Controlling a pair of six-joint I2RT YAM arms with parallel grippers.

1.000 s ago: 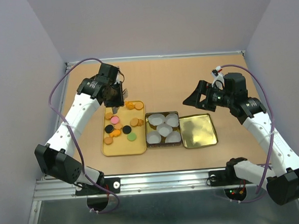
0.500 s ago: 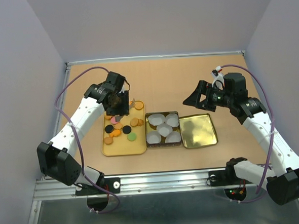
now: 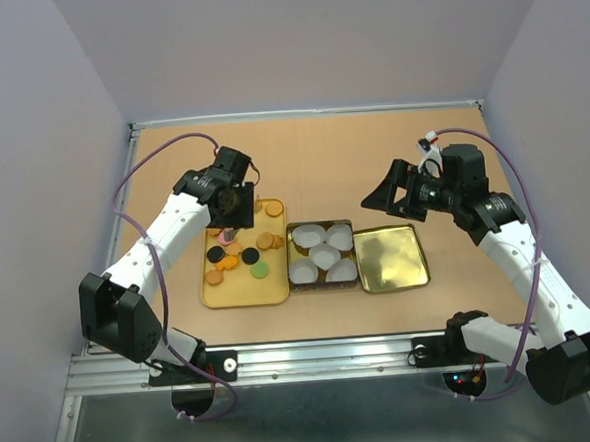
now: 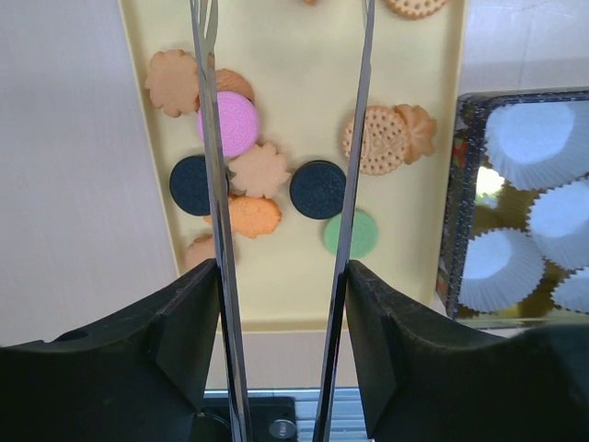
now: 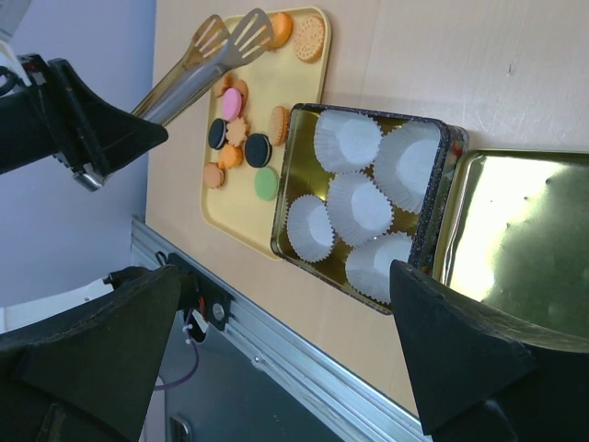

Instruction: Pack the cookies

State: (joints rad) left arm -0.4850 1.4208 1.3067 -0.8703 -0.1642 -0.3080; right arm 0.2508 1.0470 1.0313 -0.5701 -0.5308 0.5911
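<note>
On my left wrist feed the left gripper (image 4: 281,267) is clamped on a pair of metal tongs (image 4: 210,138), one blade against each finger, and the blades stand apart with nothing between them. The tongs reach out over the yellow tray (image 4: 276,295), where the cookies (image 4: 317,189) lie loose. Most are orange, with two black ones, a pink one and a green one. The left blade crosses the edge of the pink cookie (image 4: 235,124), but I cannot tell whether it touches it. Just beside the tray on its right is the dark tin (image 5: 281,235), which holds five white paper cups (image 5: 361,204); I see no cookie in any of them. The tin's gold lid (image 5: 525,230) lies flat on the table (image 3: 371,146), against the tin's right side. My right gripper (image 5: 285,274) hangs above the table, up over the lid, with its fingers spread wide and nothing in them.
</note>
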